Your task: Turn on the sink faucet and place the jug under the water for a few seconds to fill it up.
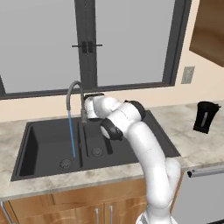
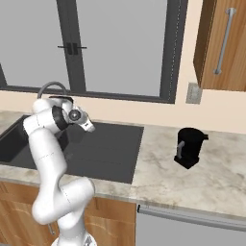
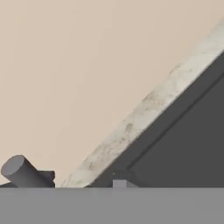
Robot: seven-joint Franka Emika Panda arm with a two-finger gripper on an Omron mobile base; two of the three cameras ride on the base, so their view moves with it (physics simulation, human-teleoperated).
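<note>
The wide dark grey rectangular sink (image 1: 43, 144) is set into the beige marbled stone bench (image 1: 192, 144), below the large grey-framed window (image 1: 127, 43). The tall slim grey metal gooseneck faucet (image 1: 73, 94) stands at the sink's back edge, and the thin light-blue water stream (image 1: 71, 135) falls from its spout into the large left basin. The small black cylindrical jug (image 1: 205, 116) stands upright on the bench, well apart to the right of the sink, below the brown wooden wall cabinet (image 2: 223, 45).
</note>
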